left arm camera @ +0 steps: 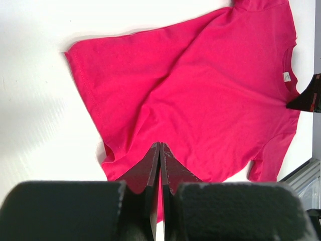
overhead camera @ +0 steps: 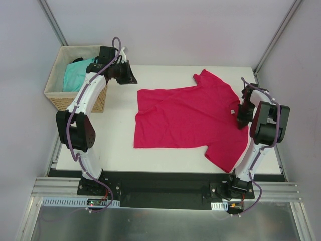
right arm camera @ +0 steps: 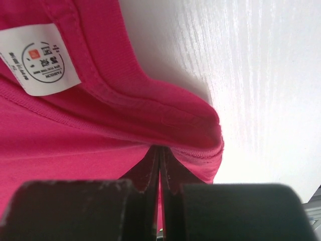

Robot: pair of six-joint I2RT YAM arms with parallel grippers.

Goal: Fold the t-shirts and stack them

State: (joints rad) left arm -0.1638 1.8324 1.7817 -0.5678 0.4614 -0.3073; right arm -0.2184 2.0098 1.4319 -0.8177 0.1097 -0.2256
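While turquoise t-shirt lies in basket | crimson t-shirt on table

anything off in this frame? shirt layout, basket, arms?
Nothing damaged. The crimson-pink t-shirt lies skewed and creased on the table, not squared up; its collar humps up where the right gripper seems to pinch it. The turquoise t-shirt sits crumpled in the basket.

I see a wicker basket sitting at the far-left corner of the white table.
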